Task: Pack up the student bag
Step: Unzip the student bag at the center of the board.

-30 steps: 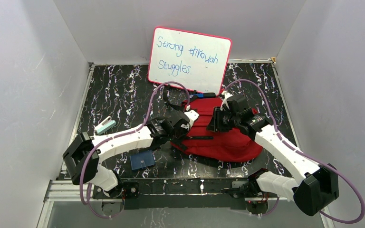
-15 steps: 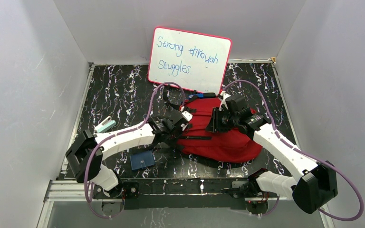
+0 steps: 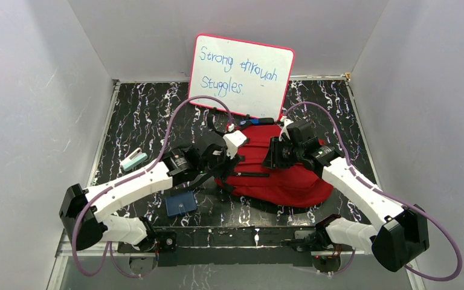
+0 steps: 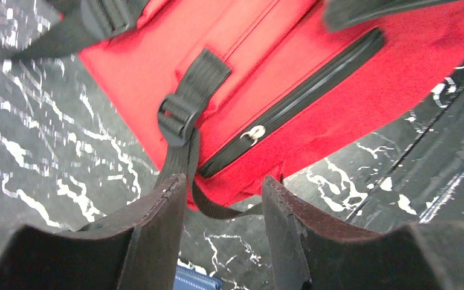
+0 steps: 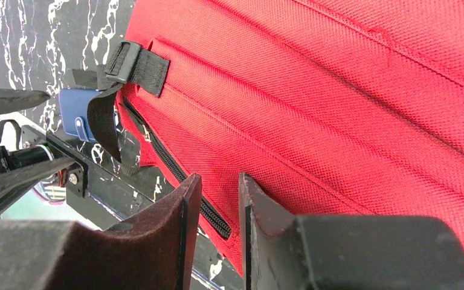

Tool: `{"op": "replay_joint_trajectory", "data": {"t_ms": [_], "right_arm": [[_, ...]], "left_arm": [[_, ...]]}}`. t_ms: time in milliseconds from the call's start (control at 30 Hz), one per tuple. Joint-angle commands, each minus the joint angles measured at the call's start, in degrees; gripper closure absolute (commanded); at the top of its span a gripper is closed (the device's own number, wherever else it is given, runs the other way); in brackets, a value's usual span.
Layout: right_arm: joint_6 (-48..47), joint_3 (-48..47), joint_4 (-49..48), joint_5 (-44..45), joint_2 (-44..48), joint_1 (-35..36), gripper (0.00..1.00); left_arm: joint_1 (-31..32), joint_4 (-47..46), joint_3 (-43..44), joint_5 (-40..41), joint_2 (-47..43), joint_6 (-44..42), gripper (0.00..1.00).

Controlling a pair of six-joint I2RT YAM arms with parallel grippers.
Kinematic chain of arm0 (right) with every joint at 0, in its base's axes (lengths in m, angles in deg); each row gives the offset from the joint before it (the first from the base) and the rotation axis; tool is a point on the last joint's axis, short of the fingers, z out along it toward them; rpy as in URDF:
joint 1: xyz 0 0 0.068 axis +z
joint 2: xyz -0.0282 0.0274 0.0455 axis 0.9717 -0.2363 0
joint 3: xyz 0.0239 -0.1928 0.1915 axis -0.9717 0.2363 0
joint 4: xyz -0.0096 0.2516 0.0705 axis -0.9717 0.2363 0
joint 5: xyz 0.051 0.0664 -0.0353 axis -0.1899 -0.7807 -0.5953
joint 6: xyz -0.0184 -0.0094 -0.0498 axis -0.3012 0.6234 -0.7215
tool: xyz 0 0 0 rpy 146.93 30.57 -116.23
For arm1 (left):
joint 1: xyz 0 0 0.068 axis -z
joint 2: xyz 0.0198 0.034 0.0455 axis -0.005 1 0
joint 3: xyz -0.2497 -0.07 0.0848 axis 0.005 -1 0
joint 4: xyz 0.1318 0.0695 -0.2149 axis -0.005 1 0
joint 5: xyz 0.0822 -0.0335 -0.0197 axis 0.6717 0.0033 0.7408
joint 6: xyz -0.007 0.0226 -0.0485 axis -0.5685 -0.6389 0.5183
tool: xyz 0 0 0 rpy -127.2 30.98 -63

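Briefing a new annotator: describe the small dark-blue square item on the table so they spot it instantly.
Start at the red student bag in the middle of the black marbled table. Off its near-left corner, close by the left arm, lies a flat dark-blue square. The only other small loose thing, a pale teal item farther left, is elongated.

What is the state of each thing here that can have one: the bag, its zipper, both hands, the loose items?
student bag: lies flat on the table.
side zipper: closed.
left hand: open, empty.
right hand: jaws slightly apart at the bag; grip unclear.
whiteboard: propped up, written on.
blue case: flat on the table, outside the bag.
mint-green item: on the table, outside the bag.
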Motion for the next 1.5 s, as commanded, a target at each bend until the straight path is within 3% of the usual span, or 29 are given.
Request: {"op": "replay_joint_trajectory", "data": {"t_ms": [0, 300, 500, 667, 900, 1467], "right_arm": [[-0.1, 0.4, -1.5, 0.4, 0.8, -0.1, 0.62], [-0.2, 0.9, -1.5, 0.5, 1.2, 0.0, 0.62], [0.0, 1.2, -1.5, 0.2, 1.6, -0.1, 0.62], [0.1, 1.8, -1.5, 0.2, 2.1, -0.1, 0.62], [0.1, 2.3, -1.6, 0.7, 2.5, 0.0, 0.62], [0.3, 3.2, -2.3, 0.2, 2.5, 0.0, 0.61]], "left_arm": [[-0.3, -6.4, -0.9, -9.1, -1.9, -8.9, 0.52], [-0.5, -17.5, -11.9, -22.1, -7.3, -19.3, 0.55], [-3.8, -19.3, -13.8, -24.5, -5.9, -24.1, 0.6], [-9.7, -19.8, -13.3, -33.8, -4.1, -28.3, 0.63], [-10.2, -20.6, -14.6, -42.8, -2.2, -36.6, 0.68], [-10.2, -28.0, -17.6, -36.5, -1.6, -39.6, 0.68]]}}
